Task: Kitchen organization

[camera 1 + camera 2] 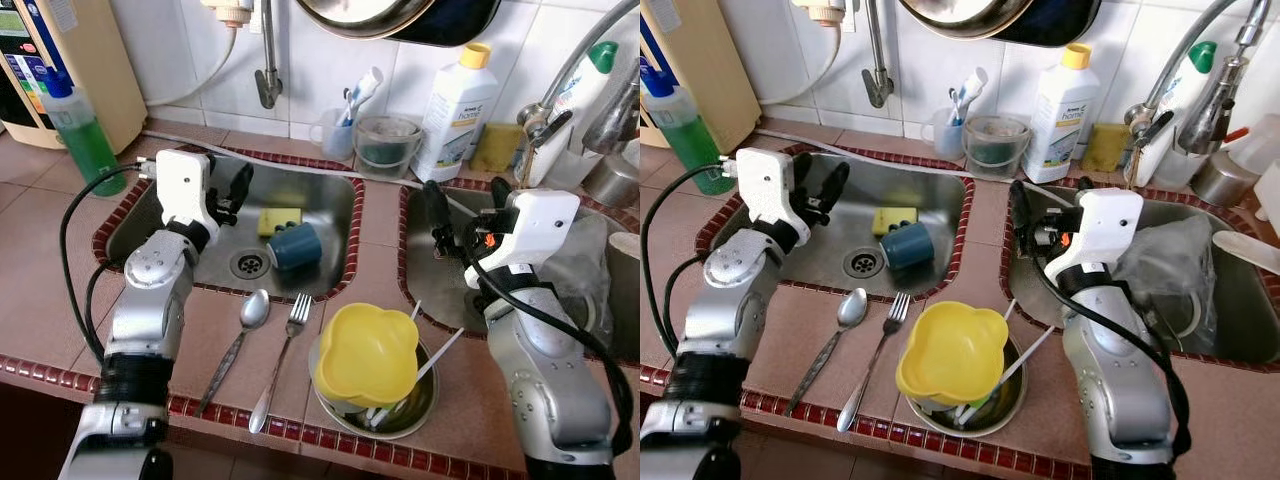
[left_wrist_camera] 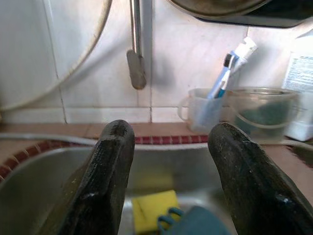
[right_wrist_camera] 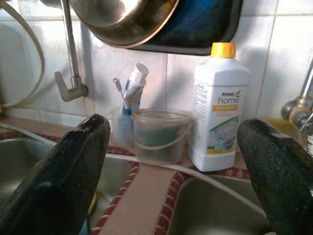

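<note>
Broadly, my tiled worktop (image 1: 40,300) carries two steel basins: the left sink (image 1: 330,215) and the right sink (image 1: 420,270). My left hand (image 1: 236,186) hangs over the left sink with its fingers spread and holding nothing; my right hand (image 1: 470,215) hangs over the far-left corner of the right sink, likewise spread and empty. Task items, largest first: a yellow bowl (image 1: 367,352) sits tilted on a steel bowl (image 1: 425,400) holding white sticks, on the worktop's front edge between the basins; I judge it light, stiff plastic, best pinched at its scalloped rim. A blue cup (image 1: 295,246) lies on its side in the left sink just beside the drain, touching a yellow sponge (image 1: 278,219); probably wet and slippery, so I would take it by the lip. A spoon (image 1: 242,340) and fork (image 1: 286,350) lie side by side on the worktop, thin, hard to lift flat. Behind stand a white detergent bottle (image 1: 456,110), a clear tub (image 1: 387,145) and a toothbrush cup (image 1: 335,130); a crumpled clear bag (image 1: 1165,265) crowds the right sink.
</note>
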### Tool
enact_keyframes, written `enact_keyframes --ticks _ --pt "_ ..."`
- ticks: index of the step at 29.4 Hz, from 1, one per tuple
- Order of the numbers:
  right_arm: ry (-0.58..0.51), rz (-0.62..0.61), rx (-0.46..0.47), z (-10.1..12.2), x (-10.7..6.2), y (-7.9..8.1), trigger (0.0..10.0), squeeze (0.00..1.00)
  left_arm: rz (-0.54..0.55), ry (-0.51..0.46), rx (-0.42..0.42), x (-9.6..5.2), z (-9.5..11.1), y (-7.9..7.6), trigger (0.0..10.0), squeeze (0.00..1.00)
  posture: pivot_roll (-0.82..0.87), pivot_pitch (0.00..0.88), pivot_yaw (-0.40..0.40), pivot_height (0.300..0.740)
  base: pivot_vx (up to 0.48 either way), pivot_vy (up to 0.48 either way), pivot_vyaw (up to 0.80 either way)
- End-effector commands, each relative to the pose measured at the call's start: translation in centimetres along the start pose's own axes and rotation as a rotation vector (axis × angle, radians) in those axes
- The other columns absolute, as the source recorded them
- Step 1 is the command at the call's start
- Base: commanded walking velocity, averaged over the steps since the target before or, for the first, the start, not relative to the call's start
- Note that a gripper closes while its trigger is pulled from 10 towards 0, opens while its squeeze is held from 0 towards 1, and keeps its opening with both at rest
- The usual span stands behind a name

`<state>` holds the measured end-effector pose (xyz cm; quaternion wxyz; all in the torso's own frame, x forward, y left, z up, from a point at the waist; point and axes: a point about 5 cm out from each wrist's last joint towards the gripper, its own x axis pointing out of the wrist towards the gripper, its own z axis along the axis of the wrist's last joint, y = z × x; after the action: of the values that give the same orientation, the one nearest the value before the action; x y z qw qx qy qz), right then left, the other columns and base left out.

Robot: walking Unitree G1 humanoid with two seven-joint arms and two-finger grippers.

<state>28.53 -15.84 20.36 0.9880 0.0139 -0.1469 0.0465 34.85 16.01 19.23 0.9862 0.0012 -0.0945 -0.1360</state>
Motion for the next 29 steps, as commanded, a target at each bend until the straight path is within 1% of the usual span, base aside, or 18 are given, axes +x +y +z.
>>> enact_keyframes --ticks 1,3,4,5,6,8,11,13,15,20,29 --pt "-0.025 -0.017 -0.035 0.0 0.2 0.0 10.0 0.00 -0.015 -0.009 -0.024 -0.1 0.5 -0.6 10.0 0.00 0.04 0.000 -0.031 0.731 0.000 0.000 0.00" --pt "-0.038 -0.046 -0.088 -0.5 0.4 0.1 10.0 0.00 0.007 -0.009 -0.067 -0.5 0.4 -1.3 10.0 0.00 0.04 0.000 -0.033 0.731 0.000 0.000 0.00" --pt "-0.038 -0.046 -0.088 -0.5 0.4 0.1 10.0 0.00 0.007 -0.009 -0.067 -0.5 0.4 -1.3 10.0 0.00 0.04 0.000 -0.033 0.731 0.000 0.000 0.00" --pt "-0.045 -0.050 -0.119 -0.7 0.5 0.3 10.0 0.00 0.015 -0.016 -0.085 -0.6 0.4 -1.5 10.0 0.00 0.04 0.000 -0.035 0.731 0.000 0.000 0.00" --pt "-0.048 -0.052 -0.130 -0.8 0.5 0.4 10.0 0.00 0.022 -0.019 -0.084 -0.8 0.4 -1.7 10.0 0.00 0.04 0.000 -0.035 0.731 0.000 0.000 0.00" --pt "-0.045 -0.049 -0.121 -1.1 0.6 0.7 10.0 0.00 0.027 -0.006 -0.096 -1.1 0.2 -1.9 10.0 0.00 0.05 0.000 -0.042 0.731 0.000 0.000 0.00" --pt "-0.047 -0.039 -0.108 -1.2 0.7 0.9 10.0 0.00 0.041 -0.004 -0.078 -1.3 0.0 -1.7 10.0 0.00 0.05 0.000 -0.047 0.731 0.000 0.000 0.00" --pt "-0.049 -0.038 -0.108 -1.3 0.9 0.9 10.0 0.00 0.055 -0.014 -0.077 -1.4 0.2 -1.7 10.0 0.00 0.05 0.000 -0.049 0.731 0.000 0.000 0.00" --pt "-0.052 -0.038 -0.111 -1.4 1.1 0.9 10.0 0.00 0.071 -0.034 -0.051 -1.5 0.4 -1.6 10.0 0.00 0.06 0.000 -0.054 0.731 0.000 0.000 0.00" --pt "-0.053 -0.042 -0.110 -1.5 1.4 0.8 10.0 0.00 0.086 -0.036 -0.069 -1.7 0.5 -1.6 10.0 0.00 0.06 0.000 -0.060 0.731 0.000 0.000 0.00" --pt "-0.047 -0.034 -0.105 -1.7 1.5 1.0 10.0 0.00 0.083 -0.018 -0.064 -1.8 0.4 -1.4 10.0 0.00 0.06 0.000 -0.061 0.731 0.000 0.000 0.00"
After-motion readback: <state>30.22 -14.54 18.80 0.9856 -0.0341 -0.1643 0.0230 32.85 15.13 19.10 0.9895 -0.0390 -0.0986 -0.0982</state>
